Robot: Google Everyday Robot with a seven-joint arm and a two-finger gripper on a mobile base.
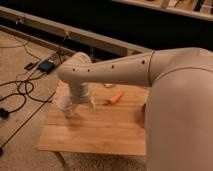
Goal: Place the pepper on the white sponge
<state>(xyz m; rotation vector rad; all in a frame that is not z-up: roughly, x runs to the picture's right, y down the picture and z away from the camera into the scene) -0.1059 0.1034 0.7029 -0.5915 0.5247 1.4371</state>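
While the arm [115,70] reaches in from the camera's right and bends down at its wrist, your pincer [85,102] hangs low over the wooden table [100,132], above the far left part of the top. You cannot tell from this view whether it is released or clenched.

Just beside the pincer, on the camera's left, a white cup [67,106] stands upright. It is so close that you cannot tell whether the two touch.

On the pincer's other side, near but clearly apart from it, the pepper [116,97] lies on bare wood. It is orange and slanted, its farther end pointing up and away from the pincer.

Past the pepper, farther again from the pincer and right under the forearm, you can see a pale flat sliver. It looks like the white sponge [108,85], mostly hidden by the arm. The pepper is not on it.

Well out beyond the cup, off the table, black cables [15,95] trail over the floor [20,60] beside a small blue box [46,66].
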